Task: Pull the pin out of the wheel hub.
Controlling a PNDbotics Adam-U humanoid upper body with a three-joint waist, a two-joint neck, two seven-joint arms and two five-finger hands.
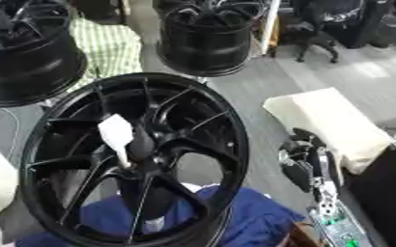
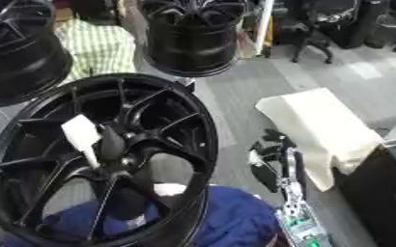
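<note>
One hand, the right, is hanging to the right of the wheel, fingers curled on nothing. White-tagged pin is sitting at the hub; a skewed pull risks jamming it.

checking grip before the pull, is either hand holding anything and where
Nothing is held. The right hand hangs to the right of the wheel, fingers curled on nothing; the white pin is untouched.

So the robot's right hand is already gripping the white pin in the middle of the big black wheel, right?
Not quite. In the left eye view the right hand hangs beside the wheel, to its right, touching nothing. The white pin does sit at the hub, untouched.
</note>
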